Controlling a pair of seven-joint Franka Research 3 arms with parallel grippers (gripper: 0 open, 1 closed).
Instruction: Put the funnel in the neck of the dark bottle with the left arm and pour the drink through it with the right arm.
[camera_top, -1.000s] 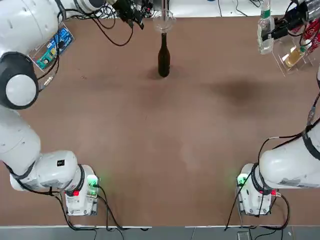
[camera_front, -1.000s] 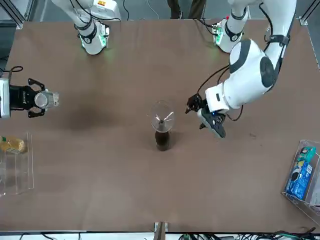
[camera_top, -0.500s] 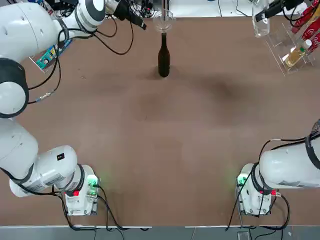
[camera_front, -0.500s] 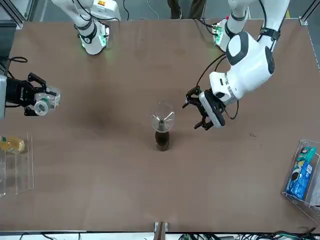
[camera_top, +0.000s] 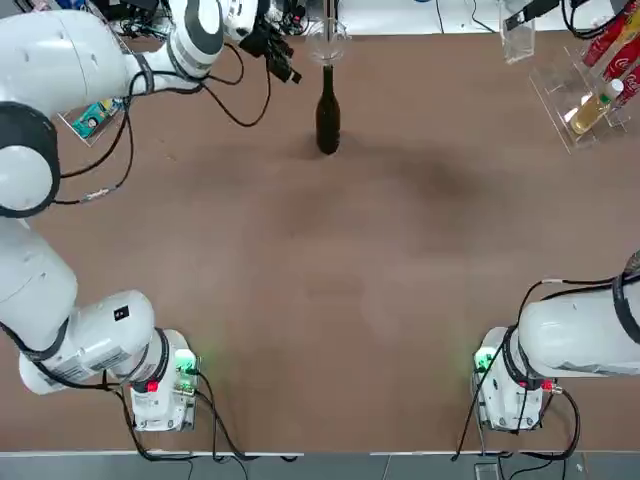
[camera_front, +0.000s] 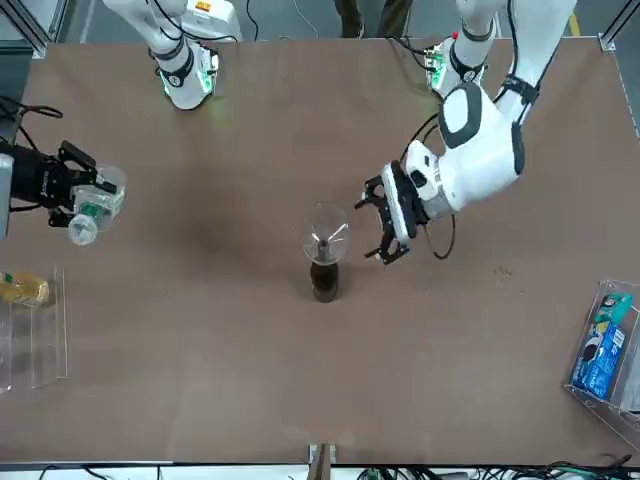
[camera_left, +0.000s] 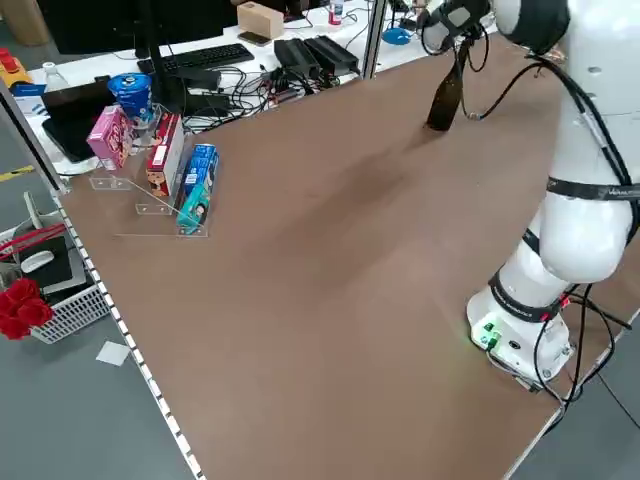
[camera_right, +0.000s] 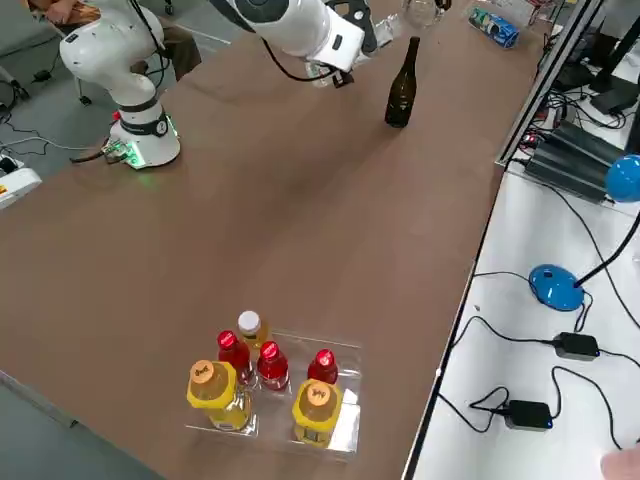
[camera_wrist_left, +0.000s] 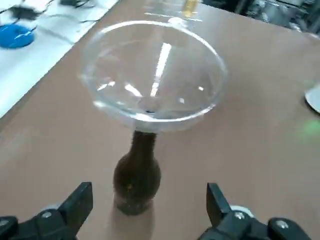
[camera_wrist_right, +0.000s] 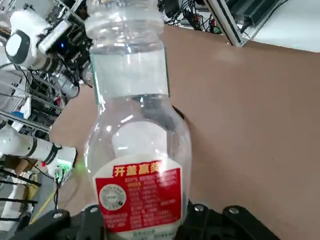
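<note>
The dark bottle (camera_top: 327, 115) stands upright at the far middle of the table. The clear funnel (camera_front: 325, 232) sits in its neck. My left gripper (camera_front: 385, 222) hangs open just beside the funnel at neck height, touching nothing. In the left wrist view its fingers (camera_wrist_left: 80, 202) stand wide apart in front of the dark bottle (camera_wrist_left: 137, 175) and the funnel (camera_wrist_left: 152, 75). My right gripper (camera_front: 62, 183) is raised at the far right side of the table, shut on the drink (camera_front: 95, 203). The drink (camera_wrist_right: 135, 150) fills the right wrist view.
A clear rack (camera_top: 585, 95) with red and yellow bottles stands at the far right corner, under the right gripper. Another clear rack with a blue box (camera_top: 98, 103) stands at the far left. The table's far edge runs close behind the dark bottle.
The left gripper has swung round to face the funnel and come closer to it, still open. The right gripper has carried the drink higher and tilted it.
</note>
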